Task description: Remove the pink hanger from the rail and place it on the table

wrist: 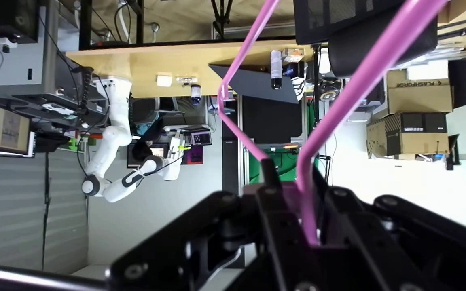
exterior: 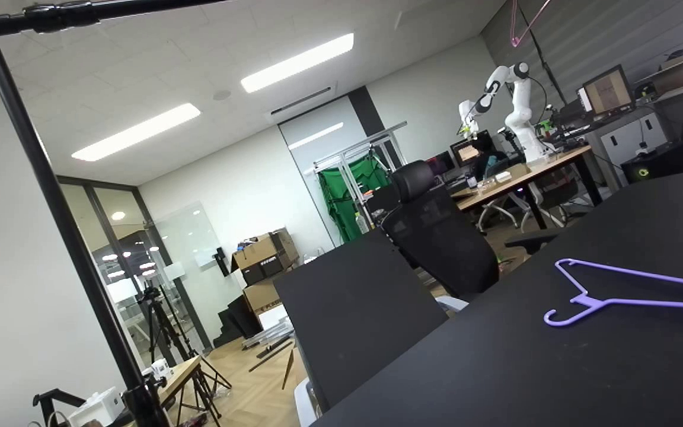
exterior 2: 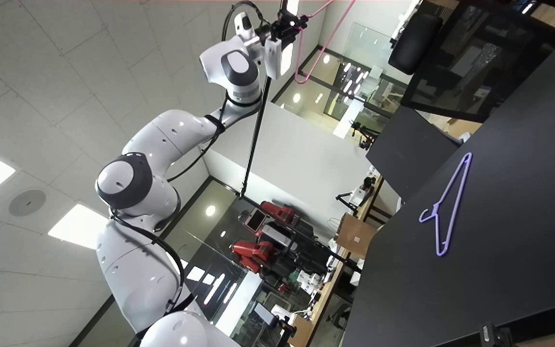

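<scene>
Up above the table [exterior 2: 504,241], the gripper [wrist: 295,173] pinches the pink hanger [wrist: 350,98] near its neck, long bar tableward and aslant.

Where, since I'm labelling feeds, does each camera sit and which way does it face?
An exterior view: near tabletop height, tilted, facing across the table toward another, distant white arm; none of this robot clearly shows.
An exterior view: low, tilted, facing ceiling and table; this robot's arm and pincer show.
Wrist view: on the wrist, upside down, facing past the pink hanger toward that distant arm; pincer fingers show.
Exterior views share the purple hanger on the table.
</scene>
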You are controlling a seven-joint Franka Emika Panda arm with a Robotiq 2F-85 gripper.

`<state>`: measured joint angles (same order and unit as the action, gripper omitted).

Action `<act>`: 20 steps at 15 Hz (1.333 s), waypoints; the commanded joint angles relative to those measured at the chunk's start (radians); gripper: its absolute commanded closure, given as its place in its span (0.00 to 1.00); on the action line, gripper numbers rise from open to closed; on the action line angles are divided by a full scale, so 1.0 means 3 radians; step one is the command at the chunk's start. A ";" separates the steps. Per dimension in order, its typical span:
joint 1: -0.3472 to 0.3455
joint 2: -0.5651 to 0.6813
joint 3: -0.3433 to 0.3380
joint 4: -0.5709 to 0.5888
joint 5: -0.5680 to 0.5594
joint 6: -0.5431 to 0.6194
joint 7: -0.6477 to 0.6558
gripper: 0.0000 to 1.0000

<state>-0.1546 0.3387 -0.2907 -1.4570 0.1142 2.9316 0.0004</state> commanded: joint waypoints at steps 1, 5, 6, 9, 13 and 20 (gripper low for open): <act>0.0068 0.0044 -0.0078 0.0115 -0.0041 -0.0049 0.0147 1.00; 0.0121 -0.0009 -0.0109 0.0038 -0.0048 -0.0003 0.0139 0.98; 0.0135 -0.0017 -0.0120 0.0019 -0.0054 0.0025 0.0140 0.98; 0.0183 -0.0035 -0.0162 -0.0030 -0.0063 0.0110 0.0135 0.98; 0.0249 -0.0066 -0.0208 -0.0097 -0.0056 0.0255 0.0113 0.98; 0.0333 -0.0125 -0.0242 -0.0219 -0.0034 0.0433 0.0075 0.98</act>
<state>-0.0778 0.3358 -0.3463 -1.4792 0.1146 3.0348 0.0016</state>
